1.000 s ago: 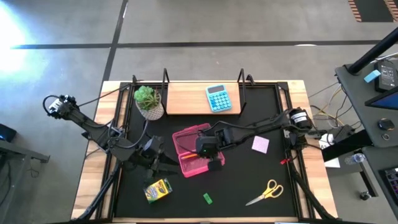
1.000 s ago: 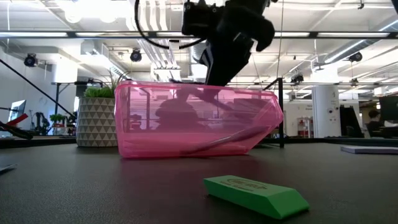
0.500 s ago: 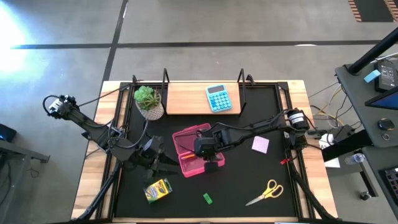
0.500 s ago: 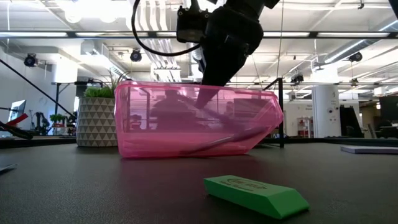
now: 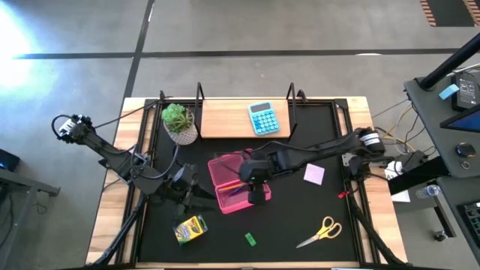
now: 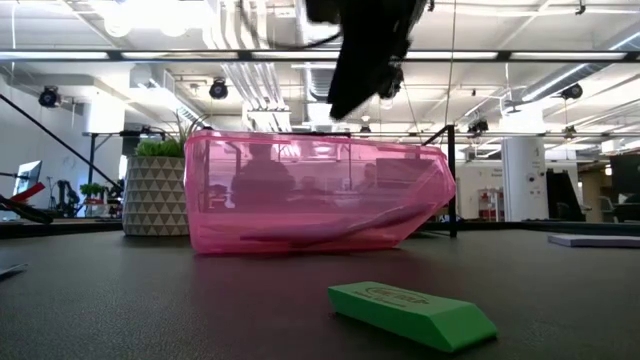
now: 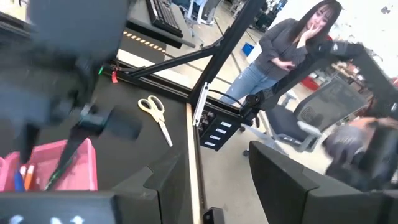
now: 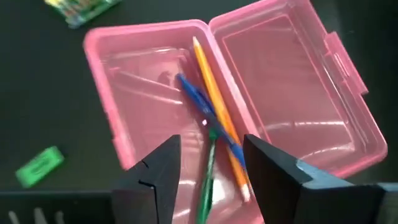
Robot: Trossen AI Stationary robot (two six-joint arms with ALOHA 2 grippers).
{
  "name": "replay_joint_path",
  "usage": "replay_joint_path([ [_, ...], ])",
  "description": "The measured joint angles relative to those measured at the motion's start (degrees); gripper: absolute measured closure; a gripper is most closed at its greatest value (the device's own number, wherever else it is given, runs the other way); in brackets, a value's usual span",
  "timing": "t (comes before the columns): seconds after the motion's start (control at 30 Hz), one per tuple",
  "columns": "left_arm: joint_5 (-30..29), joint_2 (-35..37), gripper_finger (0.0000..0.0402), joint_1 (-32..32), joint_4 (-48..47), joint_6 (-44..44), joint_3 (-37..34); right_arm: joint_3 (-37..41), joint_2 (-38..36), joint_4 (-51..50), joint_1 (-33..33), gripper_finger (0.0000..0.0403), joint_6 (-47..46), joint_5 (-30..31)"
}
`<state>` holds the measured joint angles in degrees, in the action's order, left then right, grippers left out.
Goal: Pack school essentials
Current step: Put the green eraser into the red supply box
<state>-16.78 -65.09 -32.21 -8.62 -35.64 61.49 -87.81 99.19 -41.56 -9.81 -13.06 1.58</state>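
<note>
Right end effector — higher, empty

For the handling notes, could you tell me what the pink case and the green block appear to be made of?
Pink case: translucent, glossy plastic, probably rigid; the room shows through its walls. Green block: opaque, matte, looks like rubber or soft plastic, likely an eraser.

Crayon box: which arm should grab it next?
Left. Its gripper sits beside the crayon box, jaws open. The right gripper, open too, hangs over the pink case, farther off.
</note>
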Motion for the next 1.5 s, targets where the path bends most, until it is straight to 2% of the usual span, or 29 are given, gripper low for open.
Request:
replay_joint_path([
  [0.17,-0.1,-3.2,0.0246,0.4,2.3,6.0,0.0,0.0,-7.4,-4.2,-3.2,0.0248,-7.2,0.4],
  [0.37,0.2,-10.0,0.0246,0.7,4.6,17.5,0.0,0.3,-12.5,-7.6,-10.5,0.0255,-16.4,9.8],
  [0.57,13.3,-13.6,0.0247,2.7,13.5,23.2,-0.1,0.4,-13.0,-9.2,-18.6,0.0248,-27.4,17.1],
  [0.7,18.2,-13.8,0.0247,4.3,14.5,28.3,-0.1,0.5,-12.7,-9.2,-22.3,0.0243,-34.7,18.4],
  [0.9,18.2,-16.6,0.0247,5.4,14.0,33.1,-0.1,0.5,-11.1,-9.3,-26.5,0.0243,-44.2,22.0],
  [1.23,16.5,-29.7,0.0247,4.6,14.1,33.1,-0.1,0.5,-9.0,-14.7,-29.7,0.0243,-56.7,22.0],
  [1.5,15.6,-36.0,0.0246,4.0,16.3,33.5,0.0,0.5,-9.0,-17.9,-29.7,0.0243,-57.6,22.0],
])
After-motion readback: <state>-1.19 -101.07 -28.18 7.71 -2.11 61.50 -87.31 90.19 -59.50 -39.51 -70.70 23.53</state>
